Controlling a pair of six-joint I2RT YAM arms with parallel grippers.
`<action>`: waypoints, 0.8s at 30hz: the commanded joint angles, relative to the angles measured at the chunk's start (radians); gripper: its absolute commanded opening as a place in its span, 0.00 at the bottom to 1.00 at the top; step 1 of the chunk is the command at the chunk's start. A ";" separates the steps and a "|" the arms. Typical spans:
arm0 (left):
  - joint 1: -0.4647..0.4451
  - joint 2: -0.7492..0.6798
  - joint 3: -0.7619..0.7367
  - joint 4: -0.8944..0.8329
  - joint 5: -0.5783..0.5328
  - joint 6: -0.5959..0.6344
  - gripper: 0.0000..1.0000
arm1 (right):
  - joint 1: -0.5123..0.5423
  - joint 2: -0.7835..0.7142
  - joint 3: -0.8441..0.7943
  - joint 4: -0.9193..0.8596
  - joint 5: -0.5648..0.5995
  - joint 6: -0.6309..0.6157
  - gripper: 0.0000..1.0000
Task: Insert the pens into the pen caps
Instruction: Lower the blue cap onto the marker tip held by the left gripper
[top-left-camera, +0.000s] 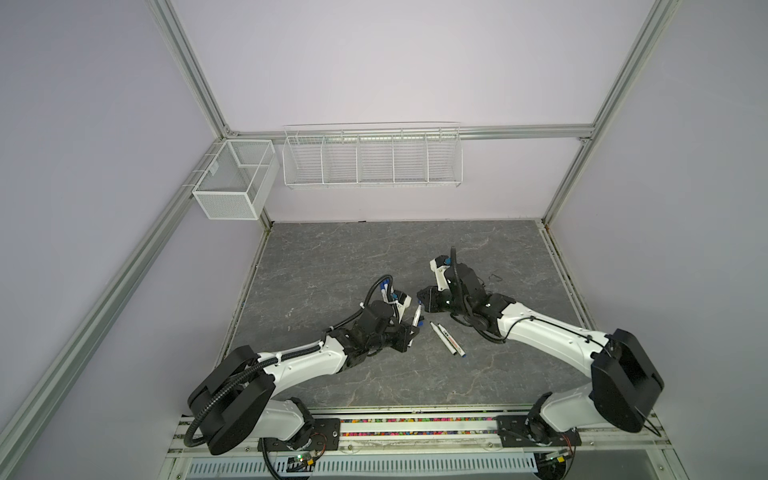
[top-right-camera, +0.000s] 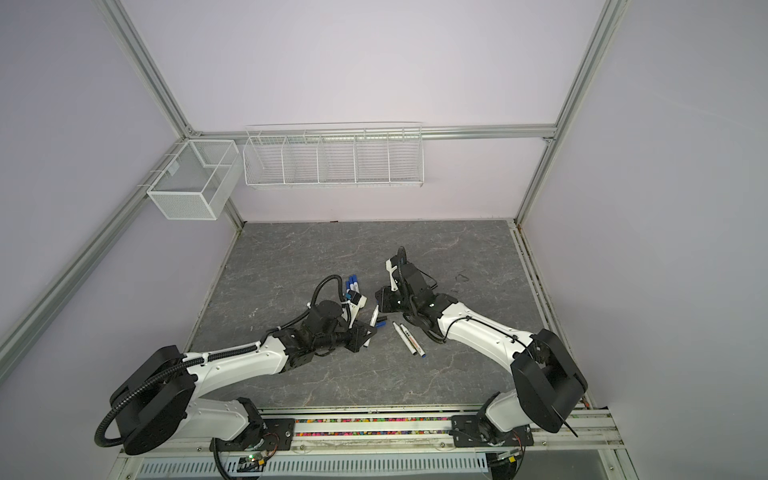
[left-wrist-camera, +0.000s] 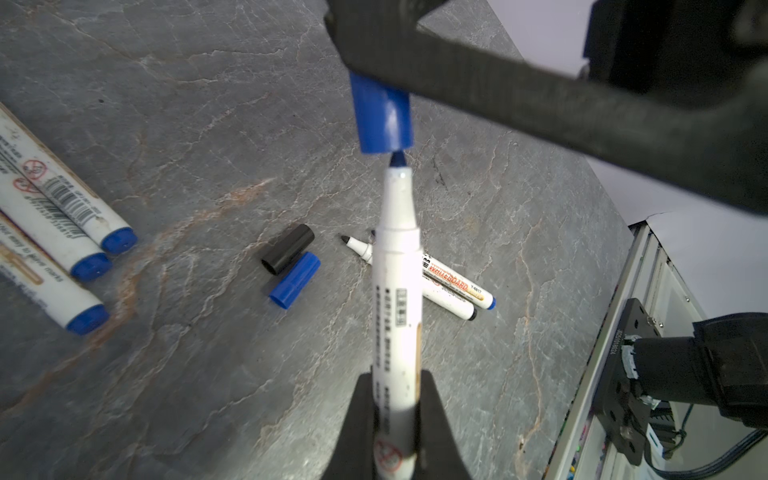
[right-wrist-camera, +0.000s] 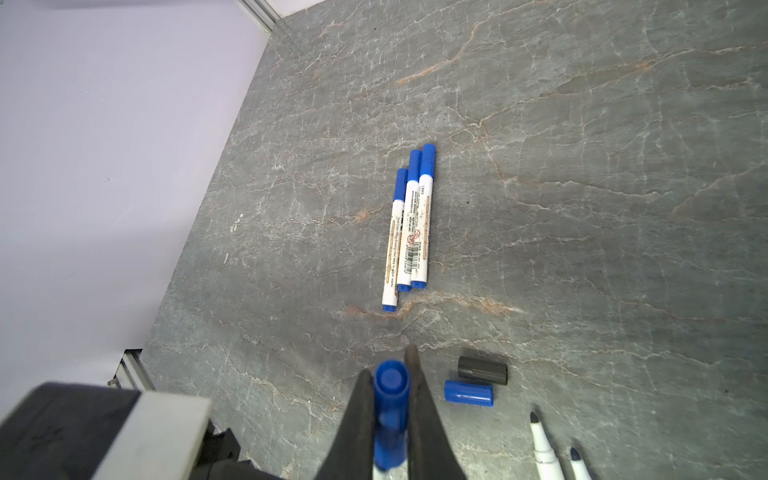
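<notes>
Pen (left-wrist-camera: 397, 291), white and labelled, blue nib bare, pinched by left jaws; stubby blue cap (left-wrist-camera: 382, 116) pinched by right jaws.

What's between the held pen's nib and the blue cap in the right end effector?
Nothing visible. The held pen has its nib at the open mouth of the blue cap; loose caps lie on the table, aside.

A wire rack (top-left-camera: 372, 160) and mesh basket (top-left-camera: 226, 203) hang on the frame (top-left-camera: 519, 132).
</notes>
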 joint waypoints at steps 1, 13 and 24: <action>-0.007 -0.006 0.019 0.015 -0.003 0.015 0.00 | -0.006 -0.016 -0.024 -0.011 -0.023 0.003 0.07; -0.007 -0.008 0.017 0.024 -0.006 0.010 0.00 | -0.045 -0.058 -0.073 -0.002 -0.236 0.028 0.06; -0.007 -0.042 -0.006 0.060 -0.025 -0.002 0.00 | -0.196 -0.061 -0.132 -0.052 -0.593 0.026 0.07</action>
